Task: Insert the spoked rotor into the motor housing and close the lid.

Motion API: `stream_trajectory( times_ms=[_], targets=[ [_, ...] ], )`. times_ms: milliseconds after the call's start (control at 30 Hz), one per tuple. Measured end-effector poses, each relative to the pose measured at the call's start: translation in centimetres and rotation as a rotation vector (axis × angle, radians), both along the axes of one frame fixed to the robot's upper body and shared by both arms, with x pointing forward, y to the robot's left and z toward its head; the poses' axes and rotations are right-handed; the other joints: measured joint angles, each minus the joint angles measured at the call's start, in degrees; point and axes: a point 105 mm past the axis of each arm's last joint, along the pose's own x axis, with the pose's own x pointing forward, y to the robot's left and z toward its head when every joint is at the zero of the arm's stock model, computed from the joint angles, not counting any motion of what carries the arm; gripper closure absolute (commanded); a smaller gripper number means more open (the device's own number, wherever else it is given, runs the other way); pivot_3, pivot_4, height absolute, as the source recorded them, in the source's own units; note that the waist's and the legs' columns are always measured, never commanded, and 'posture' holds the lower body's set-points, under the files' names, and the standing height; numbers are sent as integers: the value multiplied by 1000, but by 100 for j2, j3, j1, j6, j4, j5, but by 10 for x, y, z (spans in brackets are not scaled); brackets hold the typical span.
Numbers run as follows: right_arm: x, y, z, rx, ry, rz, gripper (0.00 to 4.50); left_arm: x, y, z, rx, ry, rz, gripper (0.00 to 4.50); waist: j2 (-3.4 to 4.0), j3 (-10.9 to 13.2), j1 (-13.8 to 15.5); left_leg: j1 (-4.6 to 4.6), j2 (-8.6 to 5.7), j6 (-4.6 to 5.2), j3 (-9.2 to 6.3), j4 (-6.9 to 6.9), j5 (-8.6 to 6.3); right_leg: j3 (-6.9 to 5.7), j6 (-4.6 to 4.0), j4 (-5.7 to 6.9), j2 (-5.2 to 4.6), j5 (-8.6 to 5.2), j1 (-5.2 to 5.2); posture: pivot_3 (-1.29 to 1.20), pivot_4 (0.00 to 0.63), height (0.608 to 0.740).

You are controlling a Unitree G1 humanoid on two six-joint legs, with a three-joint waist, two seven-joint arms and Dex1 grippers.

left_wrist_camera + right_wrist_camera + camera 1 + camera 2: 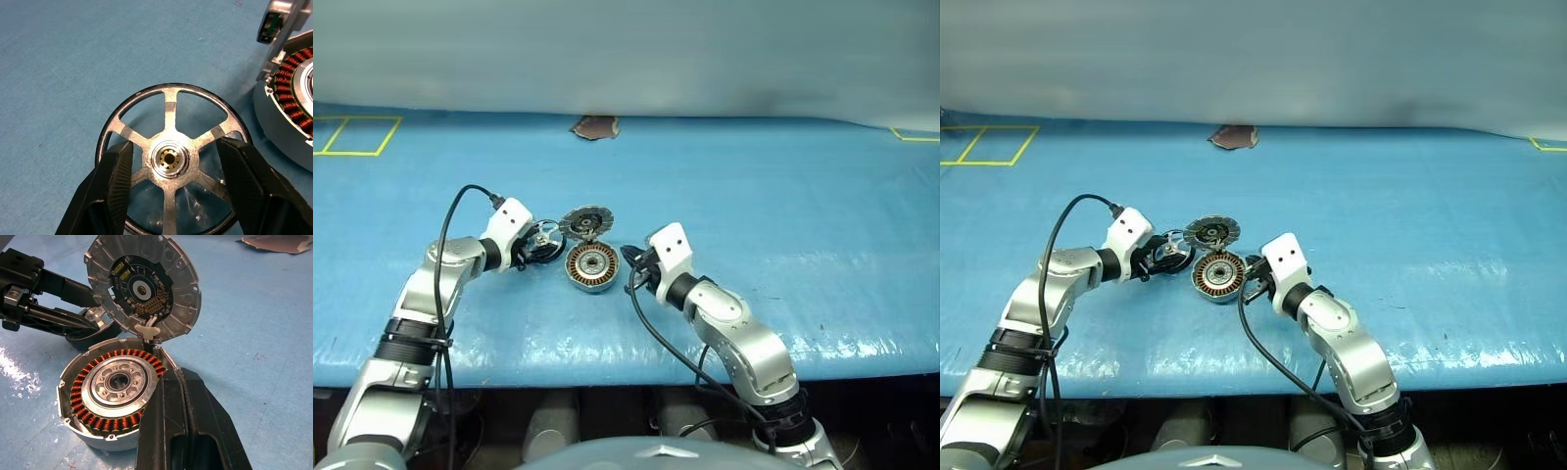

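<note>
Silver spoked rotor (169, 161) straddled by parted left end effector (171, 181), right end effector (182, 416) clenched

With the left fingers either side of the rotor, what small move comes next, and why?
Probably close the left gripper a little more until its fingers pinch the rotor. It lies flat on the table beside the housing, whose lid stands open, and gaps show between fingers and spokes.

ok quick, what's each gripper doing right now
left gripper: open, fingers either side of the spoked rotor, no firm grip visible.
right gripper: shut, holding nothing, fingers just right of the motor housing.
</note>
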Motion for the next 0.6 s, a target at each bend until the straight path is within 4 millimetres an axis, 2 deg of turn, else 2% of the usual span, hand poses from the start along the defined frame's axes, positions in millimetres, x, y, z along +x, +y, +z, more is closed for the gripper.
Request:
stream_trajectory(
  times_ms=[167, 367, 533, 600],
  targets=[
    [1, -2, 0, 1, -2, -14, 4500, -3, 0, 2, 16, 14, -19, 2718, 30, -20, 15, 8, 0, 0, 0, 1, 0, 0, 0, 0, 0, -1, 10, 0, 150, 740],
    [2, -2, 1, 2, -2, -19, 4500, -4, 3, 0, 31, 26, -11, 2718, 44, -29, 5, 64, 0, 2, 3, -3, 0, 2, -36, -4, -3, -23, 64, 0, 150, 740],
    [2, -2, 1, 2, -2, -20, 4500, -4, 4, 0, 31, 28, -8, 2718, 45, -29, 1, 67, 0, 2, 3, -6, 0, 2, -36, -4, -2, -23, 64, 0, 150, 740],
    [2, -2, 1, 2, -2, -20, 4500, -4, 4, 0, 31, 28, -8, 2915, 45, -29, 2, 67, 0, 2, 3, -7, 0, 2, -36, -5, -2, -23, 64, 0, 150, 740]
  ],
)
